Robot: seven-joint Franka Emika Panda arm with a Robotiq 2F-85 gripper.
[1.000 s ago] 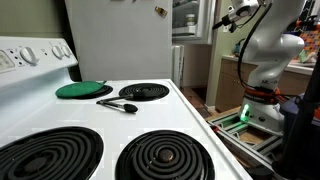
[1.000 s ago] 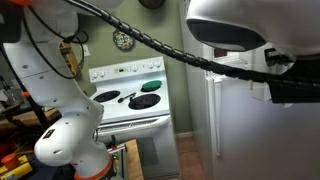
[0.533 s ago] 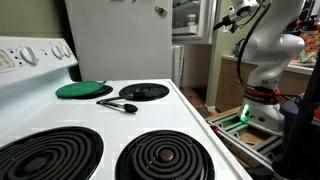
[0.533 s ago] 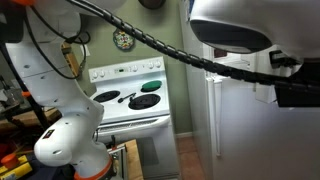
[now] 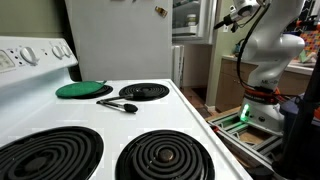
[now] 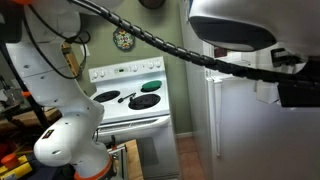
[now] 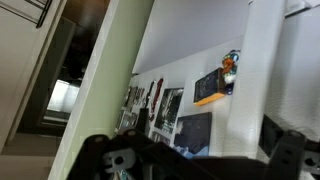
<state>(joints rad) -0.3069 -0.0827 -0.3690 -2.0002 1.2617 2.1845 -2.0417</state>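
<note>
The fridge (image 7: 200, 40) fills the middle and right of the wrist view, tilted, its white side carrying an orange magnet (image 7: 207, 88) right of centre and a row of photos (image 7: 165, 108) below it. In an exterior view the fridge (image 5: 120, 40) stands at upper centre, behind the stove; in an exterior view it is the pale block at lower right (image 6: 240, 130).

The gripper (image 7: 195, 165) sits along the bottom edge of the wrist view, its fingers (image 7: 110, 160) spread wide at lower left and lower right with part of the fridge between them. It touches nothing. In an exterior view the gripper (image 5: 230, 16) hangs at upper right, well apart from the stove, on the white arm (image 5: 270, 50).

The stove (image 5: 200, 125) takes the lower left of that view. A green lid (image 5: 83, 90) lies at its back left, and a pair of black tongs (image 5: 118, 104) lies just in front, near the back burner (image 5: 143, 92). Two more burners (image 5: 165, 157) are at the bottom edge.
</note>
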